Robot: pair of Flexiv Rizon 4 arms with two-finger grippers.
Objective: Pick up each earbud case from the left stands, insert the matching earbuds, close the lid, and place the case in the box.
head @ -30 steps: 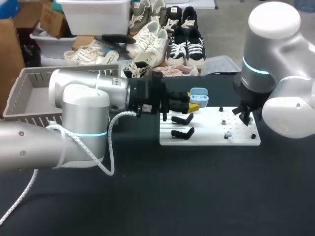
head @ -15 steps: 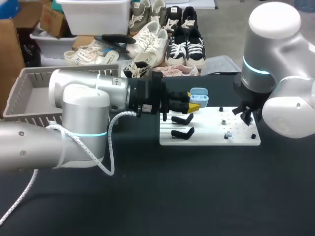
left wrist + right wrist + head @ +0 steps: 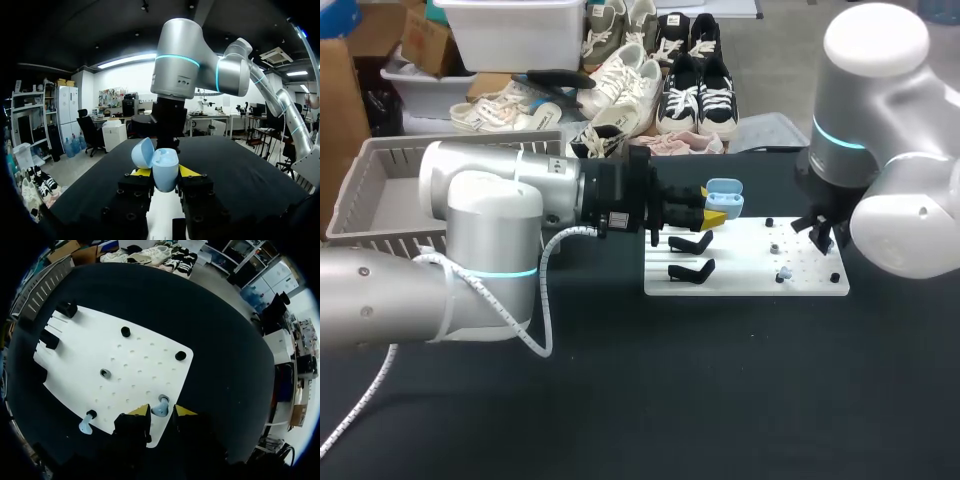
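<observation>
A light blue earbud case (image 3: 724, 198) with its lid up hangs above the white board's (image 3: 745, 285) far edge, near its middle. My left gripper (image 3: 712, 213) is shut on it. In the left wrist view the case (image 3: 165, 170) sits between the yellow tips of the left gripper (image 3: 164, 175), its lid (image 3: 142, 152) tilted back. My right gripper (image 3: 161, 411) is low over the board (image 3: 125, 357), mostly closed. A blue earbud (image 3: 161, 406) on its peg stands between the tips with slim gaps. A second blue earbud (image 3: 85, 424) stands at the board's near edge.
Two black stands (image 3: 690, 243) (image 3: 690, 270) sit empty on the board's left part. Black pegs (image 3: 125, 332) (image 3: 180, 355) and a grey one (image 3: 104, 373) rise from the board. A grey basket (image 3: 365, 160) stands at the far left, partly behind my left arm.
My right gripper has closed further over the board's right side. The left arm and the case have stayed put.
</observation>
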